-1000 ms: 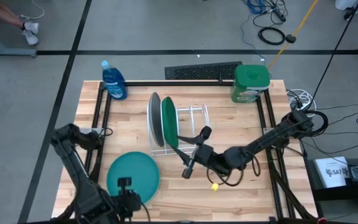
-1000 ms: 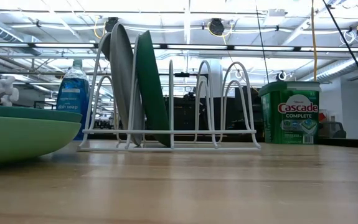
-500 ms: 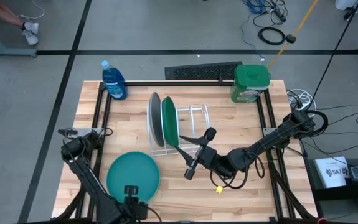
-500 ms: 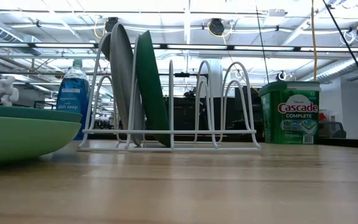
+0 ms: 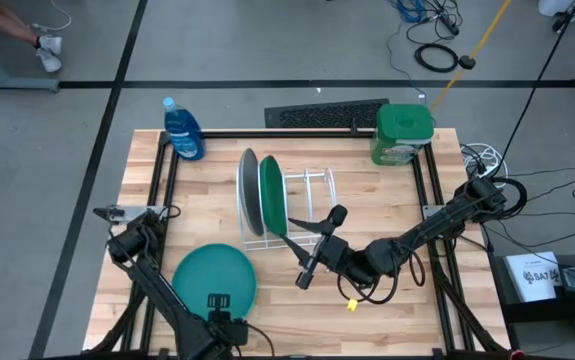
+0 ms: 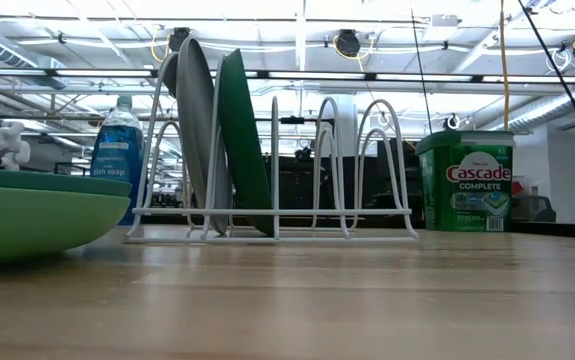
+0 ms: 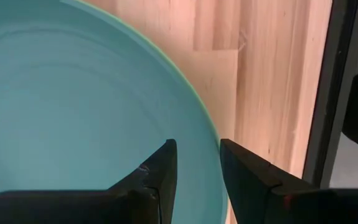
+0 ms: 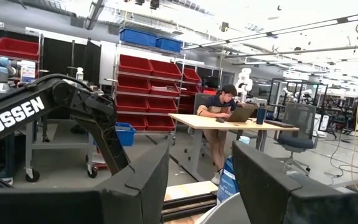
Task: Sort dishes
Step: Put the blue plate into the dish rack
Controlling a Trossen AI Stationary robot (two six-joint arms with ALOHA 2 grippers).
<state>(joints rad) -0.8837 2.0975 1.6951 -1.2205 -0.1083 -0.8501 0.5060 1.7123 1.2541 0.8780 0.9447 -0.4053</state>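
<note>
Currently the teal plate [image 5: 213,281] is lying flat at about seven o'clock on the wooden table [image 5: 387,200], its light green underside showing in the low view. The left gripper [image 5: 214,303] is hanging over the teal plate's near edge, its fingers [image 7: 157,177] spread a little apart over the rim, one above the plate's face and one toward the bare wood just beside it; whether they are touching the plate is impossible to judge. The grey plate [image 5: 246,195] and the dark green plate [image 5: 272,197] are standing on edge side by side in the left slots of the white wire rack [image 5: 307,205] near the table's centre, leaving the slots toward three o'clock open. The right gripper [image 5: 315,245] is hovering just past the rack's near right corner, fingers parted with nothing between them. Bare wood is stretching toward four and five o'clock, apart from a small yellow object [image 5: 350,303] too small to identify. A blue dish soap bottle [image 5: 182,130] is standing at eleven o'clock, a green detergent tub [image 5: 403,135] at one o'clock. The teal plate is being cut off by the low view's left edge.
</note>
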